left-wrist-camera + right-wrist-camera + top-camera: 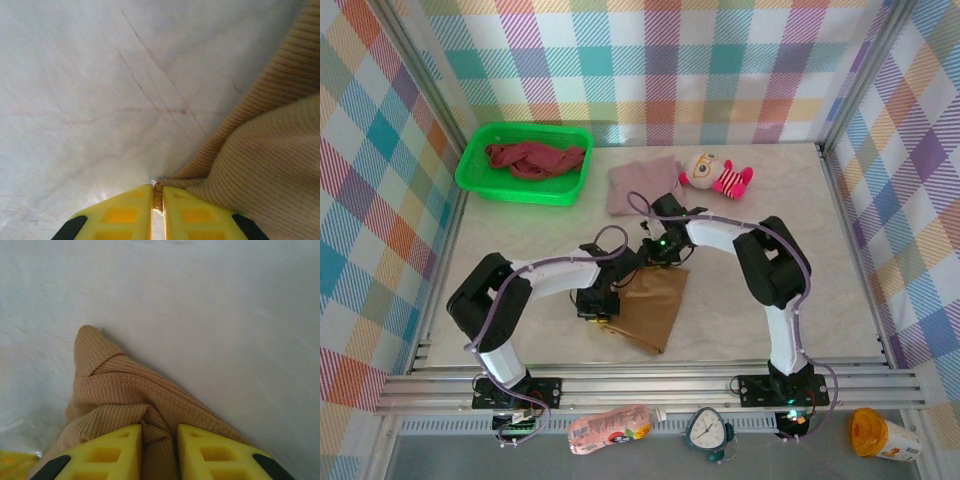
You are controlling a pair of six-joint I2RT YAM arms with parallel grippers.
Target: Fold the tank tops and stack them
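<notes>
Both my left jaws and my right jaws pinch the tan-brown ribbed cloth tank top (655, 310) on the pale desk (825, 265).

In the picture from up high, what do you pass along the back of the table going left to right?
The green basket holding the dark red tank top → pink tank top → striped plush toy.

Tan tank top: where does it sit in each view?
Top external: tan tank top lies at the centre of the table.
Left wrist: right side, edge pinched in the left gripper.
Right wrist: lower centre, bunched in the right gripper.
Shared landmark: the pale table.
</notes>
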